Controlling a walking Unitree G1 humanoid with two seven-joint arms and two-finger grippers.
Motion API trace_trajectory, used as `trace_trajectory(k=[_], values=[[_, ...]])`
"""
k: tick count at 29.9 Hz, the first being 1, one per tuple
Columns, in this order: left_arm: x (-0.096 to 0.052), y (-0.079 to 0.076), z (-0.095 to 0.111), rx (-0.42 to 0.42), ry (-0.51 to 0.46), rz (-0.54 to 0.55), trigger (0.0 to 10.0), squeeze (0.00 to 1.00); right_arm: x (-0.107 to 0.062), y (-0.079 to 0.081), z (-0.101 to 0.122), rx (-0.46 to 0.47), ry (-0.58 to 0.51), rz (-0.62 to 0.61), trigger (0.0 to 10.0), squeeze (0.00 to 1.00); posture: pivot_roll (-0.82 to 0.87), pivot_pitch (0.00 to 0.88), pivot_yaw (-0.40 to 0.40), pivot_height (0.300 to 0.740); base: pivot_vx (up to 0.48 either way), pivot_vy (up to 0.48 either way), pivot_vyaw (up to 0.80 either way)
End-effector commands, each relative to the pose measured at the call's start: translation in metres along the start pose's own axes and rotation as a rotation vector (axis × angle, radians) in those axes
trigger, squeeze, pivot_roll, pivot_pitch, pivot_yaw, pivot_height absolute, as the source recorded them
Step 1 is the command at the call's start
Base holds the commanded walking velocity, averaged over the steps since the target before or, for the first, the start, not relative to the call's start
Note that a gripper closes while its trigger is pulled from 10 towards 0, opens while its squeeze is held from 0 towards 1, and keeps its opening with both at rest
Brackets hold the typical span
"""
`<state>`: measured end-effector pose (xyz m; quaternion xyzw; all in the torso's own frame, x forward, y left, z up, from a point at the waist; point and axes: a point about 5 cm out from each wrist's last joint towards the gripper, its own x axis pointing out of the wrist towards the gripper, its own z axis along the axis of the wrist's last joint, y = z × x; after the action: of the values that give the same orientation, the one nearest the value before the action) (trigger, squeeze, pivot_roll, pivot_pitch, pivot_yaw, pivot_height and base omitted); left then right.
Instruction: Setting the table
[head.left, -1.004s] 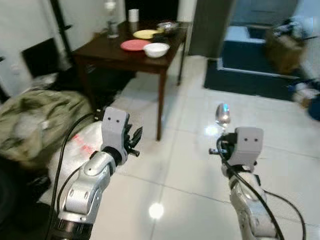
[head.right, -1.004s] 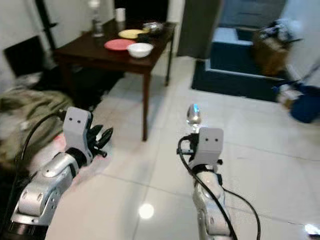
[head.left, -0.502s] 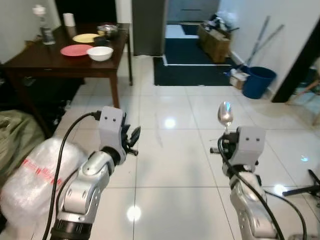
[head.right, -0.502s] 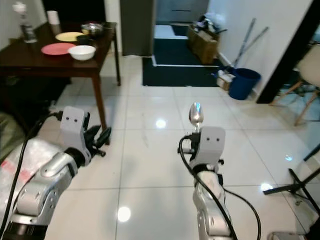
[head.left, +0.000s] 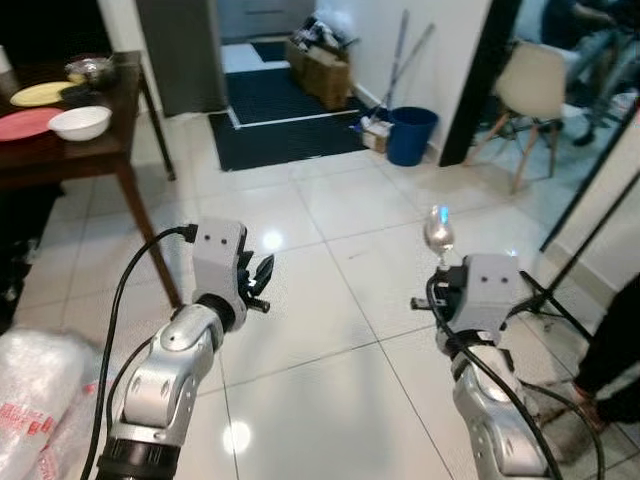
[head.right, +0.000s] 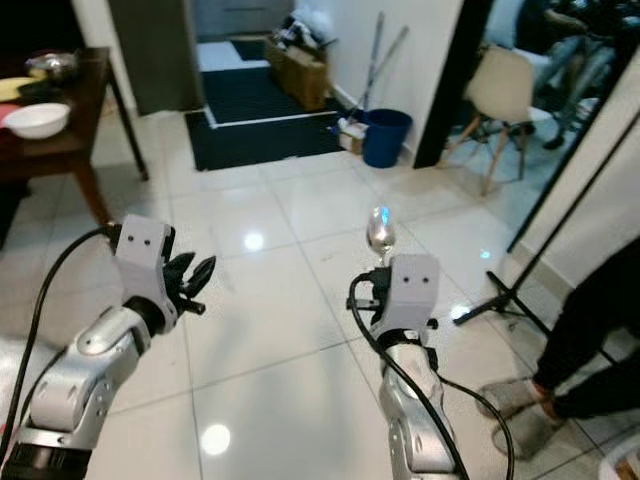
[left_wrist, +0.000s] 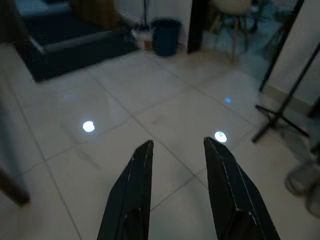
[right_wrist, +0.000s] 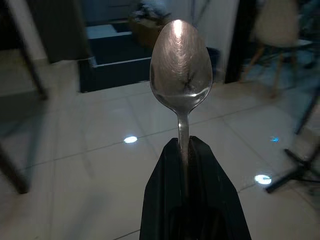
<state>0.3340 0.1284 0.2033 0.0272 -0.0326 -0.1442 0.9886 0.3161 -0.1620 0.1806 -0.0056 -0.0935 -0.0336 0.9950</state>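
Note:
My right gripper (right_wrist: 182, 143) is shut on the handle of a metal spoon (right_wrist: 181, 65), which it holds upright with the bowl (head.left: 437, 232) uppermost, above the white tiled floor. My left gripper (left_wrist: 177, 143) is open with nothing between its fingers, raised at chest height on the left (head.left: 260, 277). The dark wooden table (head.left: 70, 155) stands at the far left edge, well away from both grippers. On it sit a white bowl (head.left: 80, 121), a pink plate (head.left: 22, 124), a yellow plate (head.left: 40, 93) and a metal bowl (head.left: 92, 70).
A blue bin (head.left: 411, 135) and a cardboard box (head.left: 325, 72) stand by a dark mat (head.left: 285, 135) ahead. At right are a chair (head.left: 535, 90), a black stand's legs (head.left: 560, 290) and a person's leg (head.left: 610, 350). A bubble-wrap bundle (head.left: 35, 400) lies at lower left.
The camera has swung to the right, so the table has slid to the left edge and the chair and stand have come into view. Both grippers keep their pose, spoon still held.

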Motion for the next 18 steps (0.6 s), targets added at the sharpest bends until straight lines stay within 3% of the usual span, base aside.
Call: trace_trajectory(k=[1, 11, 18], values=[[-0.004, 0.011, -0.016, 0.066, 0.051, 0.070, 10.0, 0.00, -0.001, 0.015, -0.004, -0.009, 0.002, 0.061, 10.0, 0.00, 0.05, 0.090, 0.082, 0.740, 0.480, 0.000, 0.00], [-0.008, 0.009, -0.026, 0.082, 0.072, 0.072, 10.0, 0.00, -0.006, 0.037, -0.011, -0.002, 0.019, 0.144, 10.0, 0.00, 0.06, 0.087, 0.072, 0.740, 0.480, 0.000, 0.00], [-0.008, 0.004, -0.028, 0.083, 0.060, 0.059, 10.0, 0.00, -0.007, 0.040, -0.013, -0.004, 0.018, 0.159, 10.0, 0.00, 0.06, 0.084, 0.067, 0.740, 0.480, 0.000, 0.00]])
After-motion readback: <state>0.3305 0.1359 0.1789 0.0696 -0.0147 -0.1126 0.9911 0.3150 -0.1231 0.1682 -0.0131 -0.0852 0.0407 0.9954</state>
